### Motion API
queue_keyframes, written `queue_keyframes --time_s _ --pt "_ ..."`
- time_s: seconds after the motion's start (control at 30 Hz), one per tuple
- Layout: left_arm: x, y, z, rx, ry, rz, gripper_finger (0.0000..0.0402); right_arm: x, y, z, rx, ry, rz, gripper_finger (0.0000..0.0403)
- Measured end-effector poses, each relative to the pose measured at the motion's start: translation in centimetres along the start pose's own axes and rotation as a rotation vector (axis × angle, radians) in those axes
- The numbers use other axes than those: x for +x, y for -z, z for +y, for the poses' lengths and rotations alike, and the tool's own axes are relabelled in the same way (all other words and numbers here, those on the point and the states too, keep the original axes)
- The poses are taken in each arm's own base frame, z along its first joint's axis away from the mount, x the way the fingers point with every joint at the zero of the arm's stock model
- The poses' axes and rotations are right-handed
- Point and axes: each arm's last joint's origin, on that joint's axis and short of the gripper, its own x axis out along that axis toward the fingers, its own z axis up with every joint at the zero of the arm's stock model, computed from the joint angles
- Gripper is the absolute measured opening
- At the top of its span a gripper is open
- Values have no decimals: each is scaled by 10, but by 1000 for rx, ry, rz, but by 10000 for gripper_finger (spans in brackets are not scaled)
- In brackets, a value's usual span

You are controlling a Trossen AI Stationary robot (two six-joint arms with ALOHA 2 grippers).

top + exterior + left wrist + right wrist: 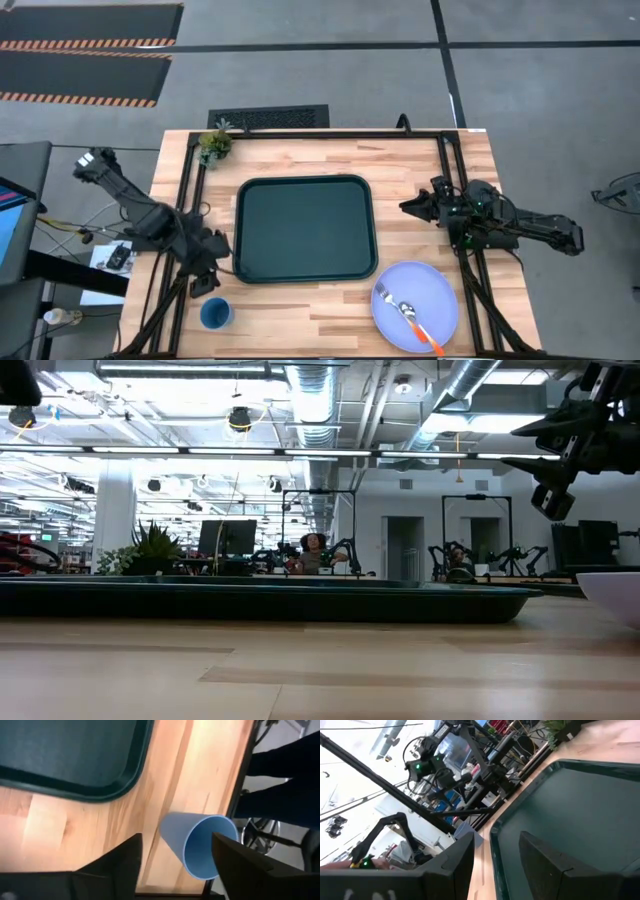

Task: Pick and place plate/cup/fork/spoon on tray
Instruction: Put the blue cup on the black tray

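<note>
The dark green tray (305,228) lies in the table's middle and holds nothing. The lavender-blue plate (415,300) lies at the near right with the orange-handled fork (400,303) and spoon (425,332) on it. The blue cup (215,314) stands upright at the near left; it also shows in the left wrist view (197,845). My left gripper (212,272) hangs open just above and behind the cup, its fingers (120,862) apart with the cup ahead between them. My right gripper (412,206) is open in the air beside the tray's right rim.
A small potted plant (214,143) stands at the table's far left corner. Black frame rails (455,190) run along the table's left and right sides. Bare wood lies between the tray and the near edge.
</note>
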Motion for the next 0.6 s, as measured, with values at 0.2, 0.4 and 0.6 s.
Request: queue_keyframes --time_s 0.2,0.4,0.6 --pt "19 11 -5 21 -52 66 305 0 0 0 -2 1 0 182" --pt "44 14 -20 97 -27 96 320 0 0 0 -1 4 -1 182" --pt "75 15 -25 153 -151 154 303 0 0 -1 -1 15 -12 182"
